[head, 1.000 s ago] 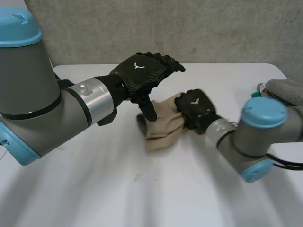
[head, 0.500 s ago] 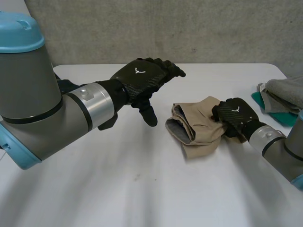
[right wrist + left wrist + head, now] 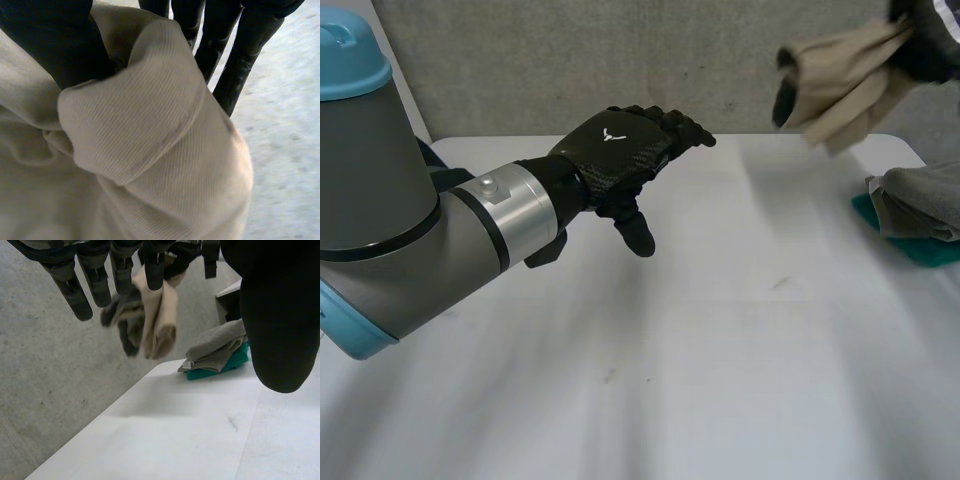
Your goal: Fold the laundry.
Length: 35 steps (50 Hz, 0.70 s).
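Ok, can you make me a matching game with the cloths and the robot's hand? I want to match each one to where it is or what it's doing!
Things:
1. beige cloth
2. grey cloth
3. green cloth
4. left hand

Places or states:
A. under the grey cloth
B. open, holding nothing
C. held up in the air by the right hand
D. lying on top of the green cloth

Pairs: 1-C, 2-D, 3-A, 4-B

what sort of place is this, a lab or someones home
Probably a robotics lab, not a home: a grey robot arm working over a white table, a plain grey wall behind, and a stack of folded cloths on the table.
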Each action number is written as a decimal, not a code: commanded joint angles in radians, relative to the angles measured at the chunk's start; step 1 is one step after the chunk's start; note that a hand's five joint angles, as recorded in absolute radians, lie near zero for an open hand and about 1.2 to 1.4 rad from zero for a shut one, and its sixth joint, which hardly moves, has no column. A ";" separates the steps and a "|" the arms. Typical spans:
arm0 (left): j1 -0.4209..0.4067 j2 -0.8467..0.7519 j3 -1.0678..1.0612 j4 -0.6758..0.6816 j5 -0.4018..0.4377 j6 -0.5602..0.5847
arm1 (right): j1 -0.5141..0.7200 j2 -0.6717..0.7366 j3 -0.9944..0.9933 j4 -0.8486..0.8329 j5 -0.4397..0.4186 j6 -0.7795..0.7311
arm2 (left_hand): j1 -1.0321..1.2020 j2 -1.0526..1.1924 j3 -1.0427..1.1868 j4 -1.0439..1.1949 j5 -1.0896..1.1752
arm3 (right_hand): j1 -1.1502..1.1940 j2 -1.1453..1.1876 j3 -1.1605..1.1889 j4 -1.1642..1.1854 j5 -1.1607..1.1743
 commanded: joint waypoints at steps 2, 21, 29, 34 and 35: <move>-0.002 0.006 0.001 0.000 -0.004 -0.001 | -0.160 0.114 -0.076 -0.190 -0.016 0.185 | 0.018 0.009 -0.005 0.002 -0.013 | 0.441 0.224 0.235 0.202 0.286; -0.010 0.005 -0.043 0.000 -0.066 -0.001 | -0.406 0.428 -0.072 -0.255 -0.331 0.205 | 0.018 0.009 -0.005 0.002 -0.013 | 0.441 0.224 0.235 0.202 0.286; -0.020 0.008 -0.046 0.000 -0.074 -0.001 | -0.483 0.442 -0.043 -0.256 -0.403 0.202 | 0.018 0.009 -0.005 0.002 -0.013 | 0.441 0.224 0.235 0.202 0.286; -0.025 0.008 -0.042 0.000 -0.074 -0.001 | -0.492 0.430 -0.032 -0.241 -0.401 0.200 | 0.018 0.009 -0.005 0.002 -0.013 | -0.489 -0.706 -0.695 -0.728 -0.643; -0.027 0.008 -0.039 0.000 -0.074 -0.001 | -0.492 0.425 -0.023 -0.238 -0.400 0.200 | 0.018 0.009 -0.005 0.002 -0.013 | -0.781 -0.998 -0.987 -1.020 -0.936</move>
